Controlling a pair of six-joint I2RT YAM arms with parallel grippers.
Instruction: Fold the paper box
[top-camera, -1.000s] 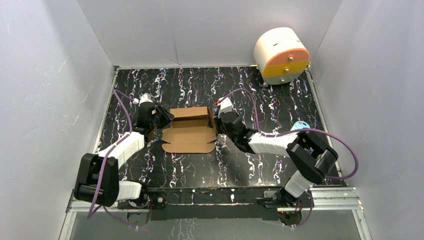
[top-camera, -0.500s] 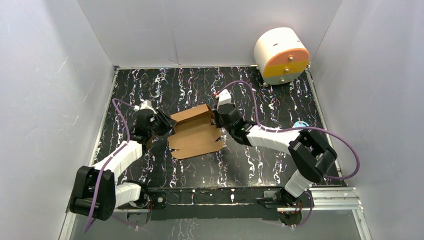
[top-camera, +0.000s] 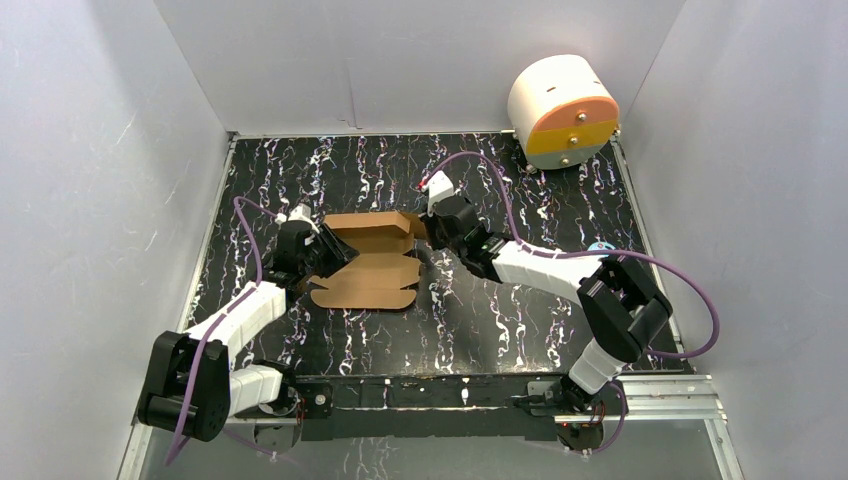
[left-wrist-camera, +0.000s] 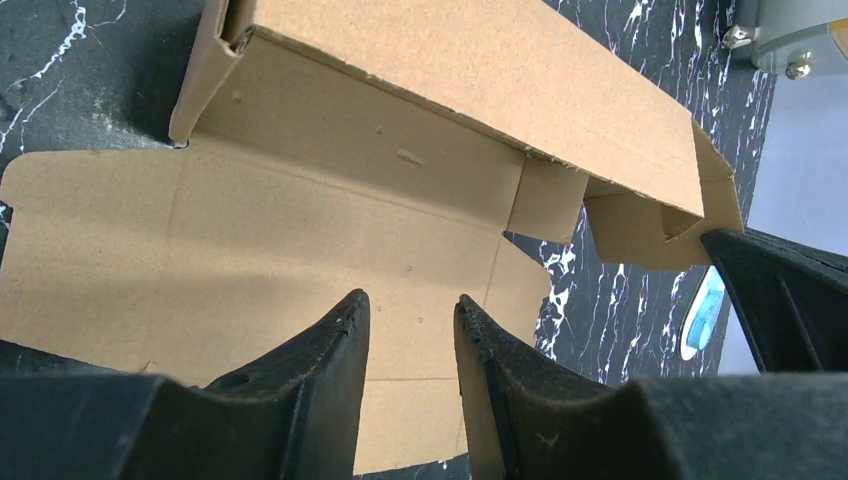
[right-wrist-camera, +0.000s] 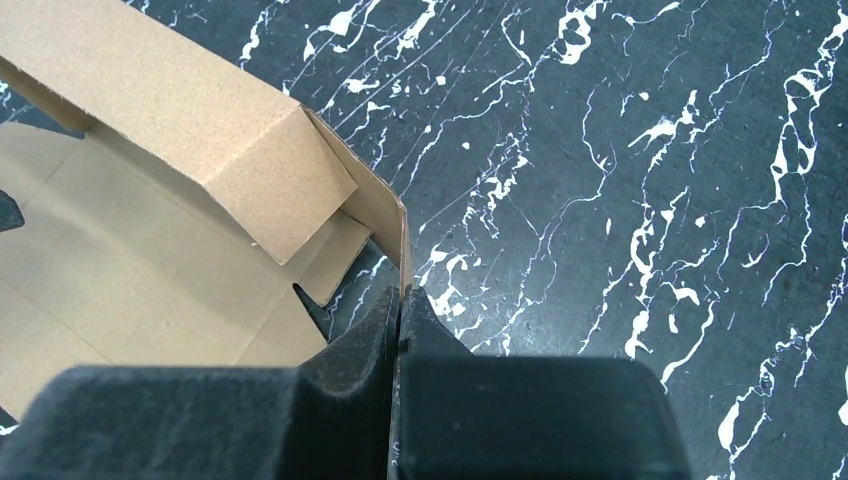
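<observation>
The paper box (top-camera: 366, 262) is a brown corrugated cardboard sheet lying partly folded on the black marbled table. Its back wall stands up and its front panel lies flat. My left gripper (top-camera: 333, 253) is at the box's left end, open, with its fingertips (left-wrist-camera: 352, 310) over the flat inner panel (left-wrist-camera: 250, 260). My right gripper (top-camera: 429, 233) is at the box's right end. It is shut on the thin upright edge of the right side flap (right-wrist-camera: 392, 225), pinched between its fingertips (right-wrist-camera: 402, 298). The raised back wall (right-wrist-camera: 170, 110) shows at the upper left of the right wrist view.
A white cylinder with an orange-and-yellow face (top-camera: 562, 108) stands at the back right corner. A small blue object (top-camera: 601, 246) lies on the table to the right, partly behind the right arm. White walls close in the table on three sides.
The box was turned askew half a second ago and now lies squarer and a little further left. My right gripper moved back with the flap. The left gripper shifted slightly towards the front and right.
</observation>
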